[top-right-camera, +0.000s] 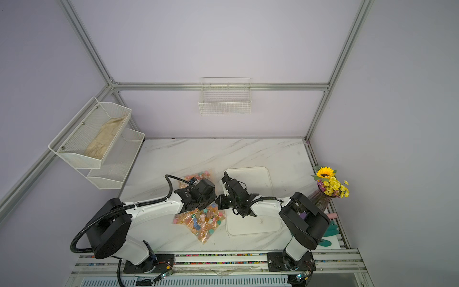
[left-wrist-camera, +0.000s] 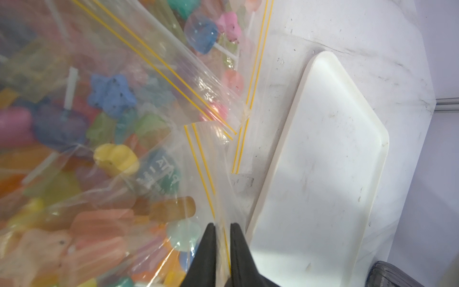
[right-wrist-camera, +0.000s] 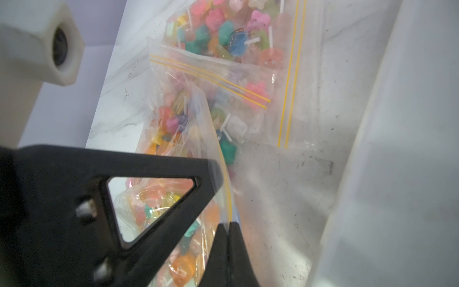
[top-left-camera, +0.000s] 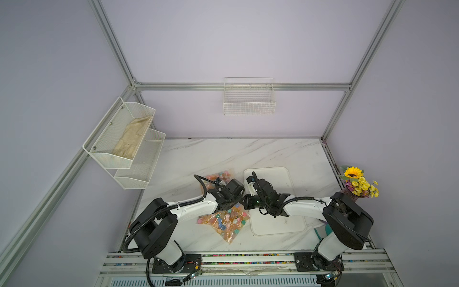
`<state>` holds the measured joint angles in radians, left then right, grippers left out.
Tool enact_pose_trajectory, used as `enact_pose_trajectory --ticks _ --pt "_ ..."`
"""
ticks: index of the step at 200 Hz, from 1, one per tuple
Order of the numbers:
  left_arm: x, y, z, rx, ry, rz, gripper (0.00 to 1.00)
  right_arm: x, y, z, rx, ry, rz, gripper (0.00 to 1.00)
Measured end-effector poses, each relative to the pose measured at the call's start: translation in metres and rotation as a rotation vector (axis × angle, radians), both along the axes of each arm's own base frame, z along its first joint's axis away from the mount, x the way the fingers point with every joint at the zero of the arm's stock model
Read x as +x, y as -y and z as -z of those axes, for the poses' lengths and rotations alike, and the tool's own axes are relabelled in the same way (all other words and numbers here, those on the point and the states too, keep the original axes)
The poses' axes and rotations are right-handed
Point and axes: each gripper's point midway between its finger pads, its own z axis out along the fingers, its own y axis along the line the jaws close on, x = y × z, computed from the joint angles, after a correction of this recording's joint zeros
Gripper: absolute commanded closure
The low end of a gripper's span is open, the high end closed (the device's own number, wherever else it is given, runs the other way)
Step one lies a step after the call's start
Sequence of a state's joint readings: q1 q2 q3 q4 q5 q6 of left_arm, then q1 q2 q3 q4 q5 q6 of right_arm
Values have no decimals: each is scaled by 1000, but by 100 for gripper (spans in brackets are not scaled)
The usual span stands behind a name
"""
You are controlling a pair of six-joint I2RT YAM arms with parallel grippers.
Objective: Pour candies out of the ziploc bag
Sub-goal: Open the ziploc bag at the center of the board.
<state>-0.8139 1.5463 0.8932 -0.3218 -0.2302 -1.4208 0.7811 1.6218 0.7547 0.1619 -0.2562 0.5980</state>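
Lying diagonally, ziploc bag (top-left-camera: 224,223) of candies (left-wrist-camera: 111,97), mouth toward tray (top-left-camera: 278,223).

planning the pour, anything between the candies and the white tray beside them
Only the ziploc bag itself: the candies sit inside it, its striped edge pinched by the right claw, the left claw still slightly open around it. The tray lies beside the bag, nothing visible between.

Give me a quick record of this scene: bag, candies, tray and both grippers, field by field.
ziploc bag: on the table, beside the tray
candies: inside the bag, none poured
tray: white, no candies visible on it
left gripper: slightly open around the bag's zip edge
right gripper: shut on the bag's zip edge
second bag: farther back, also filled
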Motion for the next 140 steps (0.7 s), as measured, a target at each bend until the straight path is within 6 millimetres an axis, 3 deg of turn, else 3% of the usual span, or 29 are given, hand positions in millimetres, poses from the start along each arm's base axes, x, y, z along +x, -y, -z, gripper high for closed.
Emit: enact_pose_trajectory --ticks 140 --pt "0 2 9 6 -16 5 89 0 0 0 -2 -1 0 100"
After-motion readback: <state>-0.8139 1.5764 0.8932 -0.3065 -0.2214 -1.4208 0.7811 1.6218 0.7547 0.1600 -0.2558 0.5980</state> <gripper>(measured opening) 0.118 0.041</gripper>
